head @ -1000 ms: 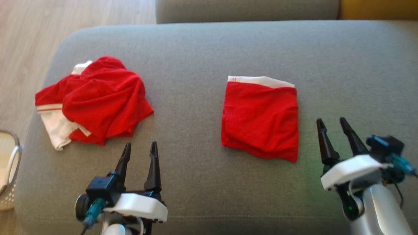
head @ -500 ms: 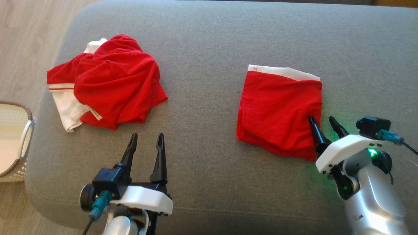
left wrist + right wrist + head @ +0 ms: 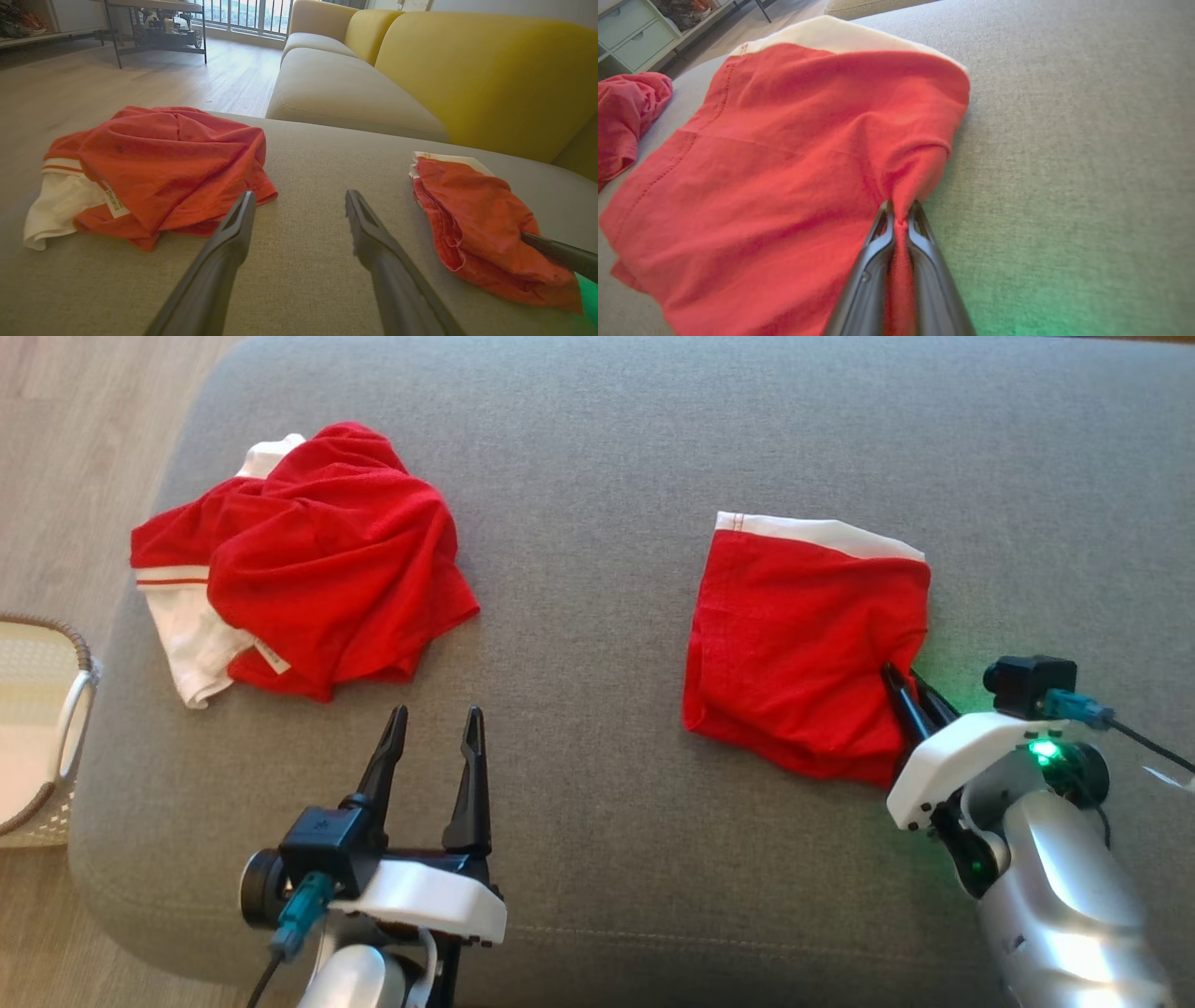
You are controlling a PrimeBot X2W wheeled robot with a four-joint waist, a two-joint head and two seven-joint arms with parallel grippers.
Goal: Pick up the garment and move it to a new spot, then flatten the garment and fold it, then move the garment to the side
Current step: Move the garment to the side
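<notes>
A folded red garment (image 3: pixel 794 644) with a white band along its far edge lies flat on the right half of the grey cushion (image 3: pixel 597 448). My right gripper (image 3: pixel 904 674) is shut on the garment's right edge, and a ridge of red cloth is pinched between its fingers (image 3: pixel 920 242). The left wrist view shows the same garment (image 3: pixel 476 219) with a dark right finger (image 3: pixel 556 252) lying on it. My left gripper (image 3: pixel 437 714) hovers open over bare cushion near the front edge, holding nothing, its fingers (image 3: pixel 224 242) spread wide.
A crumpled red and white garment (image 3: pixel 308 560) sits in a heap at the cushion's far left. A pale woven basket (image 3: pixel 70 709) stands on the wooden floor beside the cushion's left edge. A yellow sofa (image 3: pixel 467 70) lies beyond the cushion.
My right gripper moved down and to the left onto the folded garment's right edge and shut on it, bunching the cloth. The head camera tilted, shifting the whole view. The left gripper stayed open.
</notes>
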